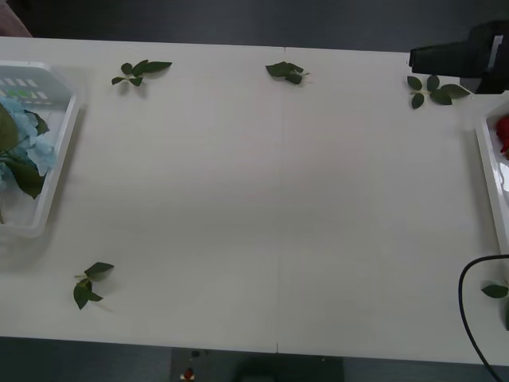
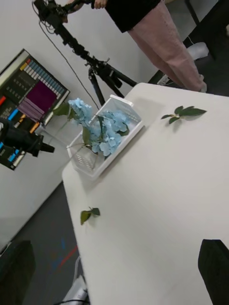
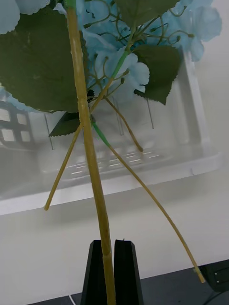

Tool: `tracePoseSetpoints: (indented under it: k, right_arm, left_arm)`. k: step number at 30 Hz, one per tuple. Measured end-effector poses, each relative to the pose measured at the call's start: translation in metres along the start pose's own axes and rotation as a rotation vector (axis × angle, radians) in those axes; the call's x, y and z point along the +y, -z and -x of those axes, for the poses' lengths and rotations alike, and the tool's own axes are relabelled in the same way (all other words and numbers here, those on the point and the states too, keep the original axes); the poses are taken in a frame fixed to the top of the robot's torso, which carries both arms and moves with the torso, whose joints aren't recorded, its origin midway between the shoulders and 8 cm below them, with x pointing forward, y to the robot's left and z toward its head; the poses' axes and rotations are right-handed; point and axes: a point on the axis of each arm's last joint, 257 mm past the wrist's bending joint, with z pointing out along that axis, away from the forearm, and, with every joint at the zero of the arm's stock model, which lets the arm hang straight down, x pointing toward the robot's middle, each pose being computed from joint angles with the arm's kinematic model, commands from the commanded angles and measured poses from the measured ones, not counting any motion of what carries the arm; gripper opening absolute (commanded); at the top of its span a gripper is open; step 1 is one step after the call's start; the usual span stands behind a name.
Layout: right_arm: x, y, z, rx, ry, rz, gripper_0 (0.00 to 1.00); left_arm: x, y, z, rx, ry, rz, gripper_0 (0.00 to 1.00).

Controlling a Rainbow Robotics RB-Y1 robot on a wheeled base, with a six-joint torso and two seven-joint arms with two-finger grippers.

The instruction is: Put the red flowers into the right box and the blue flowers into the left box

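Most of the sorting looks finished: no flowers lie loose on the white table point(image 1: 270, 199), just a few scattered green leaf sprigs point(image 1: 141, 72). Fluffy pale-blue hydrangea clusters point(image 1: 28, 147) with large green leaves sit in the shallow translucent white plastic tray point(image 1: 65, 147) at the table's left edge. A patch of deep red petals point(image 1: 503, 134) shows in the white tray point(image 1: 487, 163) at the right edge. The left gripper point(image 3: 109, 267), black fingers pressed together, pinches one long yellow-green hydrangea stem point(image 3: 88, 143) beside the left tray; releasing it seems the remaining step. The right gripper point(image 2: 114, 271) hangs spread apart above the table, holding nothing.
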Motion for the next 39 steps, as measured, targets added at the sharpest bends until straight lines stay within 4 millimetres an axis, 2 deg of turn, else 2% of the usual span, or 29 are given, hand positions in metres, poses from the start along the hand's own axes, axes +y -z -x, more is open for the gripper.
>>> tracePoseSetpoints:
  k: [4,7,9,13,17,20,25,29,32,35,39]
  right_arm:
    - [-0.015,0.012,-0.022,0.059,0.015,-0.022,1.00]
    - [-0.027,0.021,-0.035,0.089,0.026,-0.024,1.00]
    - [-0.034,0.026,-0.041,0.106,0.073,-0.030,1.00]
    - [-0.048,0.037,-0.057,0.168,0.166,-0.058,1.00]
    - [-0.056,0.048,-0.065,0.204,0.198,-0.078,1.00]
    - [-0.064,0.058,-0.068,0.225,0.261,-0.096,1.00]
    - [-0.075,0.074,-0.071,0.251,0.350,-0.114,1.00]
    - [-0.085,0.089,-0.076,0.295,0.414,-0.140,1.00]
    - [-0.090,0.101,-0.081,0.333,0.462,-0.149,1.00]
    - [-0.097,0.113,-0.084,0.372,0.479,-0.174,1.00]
    - [-0.106,0.128,-0.087,0.407,0.462,-0.216,1.00]
  left_arm:
    - [0.013,-0.006,-0.002,-0.012,-0.013,0.059,0.00]
    - [0.017,-0.012,-0.007,-0.017,-0.014,0.085,0.07]
    - [0.017,-0.015,-0.011,-0.015,-0.014,0.092,0.24]
    - [0.018,-0.017,-0.012,-0.015,-0.013,0.096,0.37]
    - [0.018,-0.017,-0.012,-0.015,-0.013,0.096,0.57]
    - [0.018,-0.017,-0.012,-0.016,-0.013,0.096,0.77]
    - [0.015,-0.017,-0.010,-0.019,-0.013,0.090,0.96]
    - [0.002,-0.018,-0.004,-0.027,0.004,0.043,1.00]
    - [-0.013,-0.014,0.008,-0.034,0.010,-0.018,1.00]
    - [-0.033,-0.005,0.033,-0.068,-0.002,-0.088,1.00]
    - [-0.073,0.006,0.073,-0.147,-0.006,-0.207,1.00]
